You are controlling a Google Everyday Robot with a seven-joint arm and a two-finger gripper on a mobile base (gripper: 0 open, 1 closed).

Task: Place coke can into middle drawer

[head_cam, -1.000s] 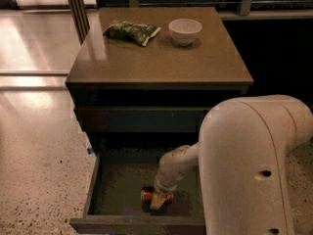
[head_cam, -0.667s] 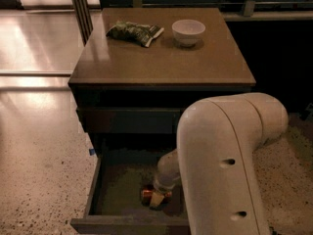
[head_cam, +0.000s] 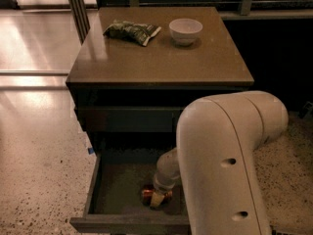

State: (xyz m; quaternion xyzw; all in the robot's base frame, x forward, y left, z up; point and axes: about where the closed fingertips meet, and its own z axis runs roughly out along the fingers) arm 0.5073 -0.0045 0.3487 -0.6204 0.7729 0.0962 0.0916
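Note:
The middle drawer point(head_cam: 119, 190) is pulled open at the bottom of the camera view, showing its olive-brown floor and thin side walls. The coke can point(head_cam: 146, 195) lies on its side on the drawer floor near the front, with red showing on both sides of my gripper. My gripper point(head_cam: 157, 199) reaches down into the drawer and sits right on the can's middle, hiding part of it. My big white arm link point(head_cam: 230, 155) fills the lower right and hides the drawer's right part.
A green snack bag point(head_cam: 131, 31) and a small white bowl point(head_cam: 185, 30) sit at the back of the cabinet top point(head_cam: 161, 65). A closed dark drawer front point(head_cam: 127, 119) is above the open drawer. Speckled floor point(head_cam: 39, 180) lies to the left.
My white arm link has swung left across the view and now covers more of the drawer's right side. The gripper and the can stay at the same spot on the drawer floor.

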